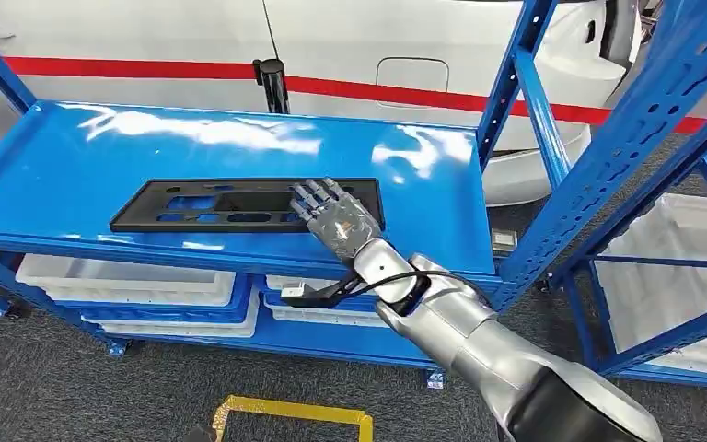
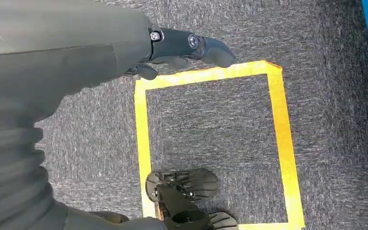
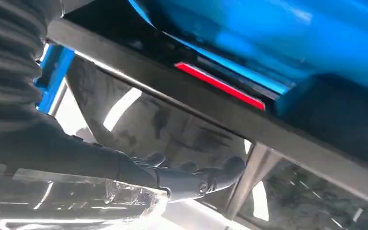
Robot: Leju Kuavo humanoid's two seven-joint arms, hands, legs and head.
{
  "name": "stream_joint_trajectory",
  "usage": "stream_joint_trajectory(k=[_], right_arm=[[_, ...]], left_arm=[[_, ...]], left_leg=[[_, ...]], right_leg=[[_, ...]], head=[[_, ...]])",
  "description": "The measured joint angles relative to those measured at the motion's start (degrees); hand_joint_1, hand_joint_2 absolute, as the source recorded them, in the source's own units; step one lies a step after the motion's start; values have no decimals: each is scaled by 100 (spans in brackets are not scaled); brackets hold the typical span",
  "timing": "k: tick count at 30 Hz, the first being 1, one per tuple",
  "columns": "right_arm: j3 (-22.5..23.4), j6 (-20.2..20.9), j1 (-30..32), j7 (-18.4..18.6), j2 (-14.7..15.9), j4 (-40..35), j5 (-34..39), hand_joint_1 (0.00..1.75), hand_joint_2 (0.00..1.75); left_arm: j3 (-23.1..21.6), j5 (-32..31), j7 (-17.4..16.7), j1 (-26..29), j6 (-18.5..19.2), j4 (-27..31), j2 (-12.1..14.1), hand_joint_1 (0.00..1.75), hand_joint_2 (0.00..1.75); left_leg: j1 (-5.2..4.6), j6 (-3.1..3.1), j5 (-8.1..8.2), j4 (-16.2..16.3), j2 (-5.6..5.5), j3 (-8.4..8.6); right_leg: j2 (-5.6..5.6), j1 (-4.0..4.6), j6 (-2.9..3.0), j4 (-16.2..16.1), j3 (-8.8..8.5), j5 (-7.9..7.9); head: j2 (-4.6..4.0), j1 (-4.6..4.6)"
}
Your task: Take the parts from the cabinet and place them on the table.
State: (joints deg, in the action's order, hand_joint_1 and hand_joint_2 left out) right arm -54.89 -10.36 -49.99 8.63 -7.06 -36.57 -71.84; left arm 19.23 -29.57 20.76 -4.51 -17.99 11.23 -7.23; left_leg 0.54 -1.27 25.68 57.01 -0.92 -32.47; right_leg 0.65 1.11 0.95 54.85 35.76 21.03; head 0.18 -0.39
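Our right hand (image 1: 333,219) rests on the near right end of the black panel (image 1: 239,204), fingers extended flat, not closed around it. The panel lies flat on the blue shelf (image 1: 101,147). Our left hand (image 2: 172,50) hangs empty, fingers loosely apart, above yellow floor tape (image 2: 282,143).

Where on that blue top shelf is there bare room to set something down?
Bare room: the blue shelf behind the black panel, toward the white car, and its right end past the right hand. Crowded: the front middle, where that hand lies on the panel.
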Motion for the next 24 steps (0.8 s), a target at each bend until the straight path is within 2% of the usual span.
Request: stream_joint_trajectory(k=[5,11,12,13,18,19,21,22,24], right_arm=[[153,-158,-67,258,-68,237,-171,0,175],[354,-271,-153,400,-72,455,-335,0,175],[374,-269,-164,414,-72,488,-361,143,175],[387,-265,-171,425,-74,514,-372,173,175],[479,-304,-172,499,-85,695,-451,175,175],[512,-341,-173,503,-83,724,-464,175,175],[551,-392,-174,508,-79,772,-481,175,175],[562,-409,-174,508,-77,790,-486,175,175],[606,-501,-173,488,-68,818,-512,175,175]], left_arm=[[2,-55,0,0,2,0,-7,0,175],[2,-114,-68,-3,37,0,-17,0,175],[2,-114,-77,-3,37,0,-20,0,175],[2,-118,-81,-3,37,0,-20,0,175],[9,-111,102,-6,-63,0,-33,0,175],[11,-111,140,-6,-109,0,-37,0,0],[13,-90,217,-6,-138,2,-39,0,0],[20,-44,293,-6,-138,2,-46,0,175],[44,-24,453,-5,-217,4,-57,0,175]], left_leg=[[0,0,0,0,0,0],[0,0,0,0,0,-1],[0,0,0,0,0,0],[0,0,0,0,0,0],[0,0,0,1,-1,0],[0,0,0,1,-1,0],[0,0,0,1,0,0],[0,0,0,1,0,1],[0,0,0,1,0,1]], right_leg=[[0,0,0,0,1,0],[0,0,0,0,0,0],[0,0,0,0,0,0],[0,0,0,0,0,0],[0,0,0,0,1,0],[0,0,0,0,1,0],[3,0,0,0,1,0],[4,0,0,0,1,0],[4,0,0,0,1,0]], head=[[0,2],[0,0],[0,2],[0,0],[0,0],[0,0],[0,0],[0,0],[0,0]])
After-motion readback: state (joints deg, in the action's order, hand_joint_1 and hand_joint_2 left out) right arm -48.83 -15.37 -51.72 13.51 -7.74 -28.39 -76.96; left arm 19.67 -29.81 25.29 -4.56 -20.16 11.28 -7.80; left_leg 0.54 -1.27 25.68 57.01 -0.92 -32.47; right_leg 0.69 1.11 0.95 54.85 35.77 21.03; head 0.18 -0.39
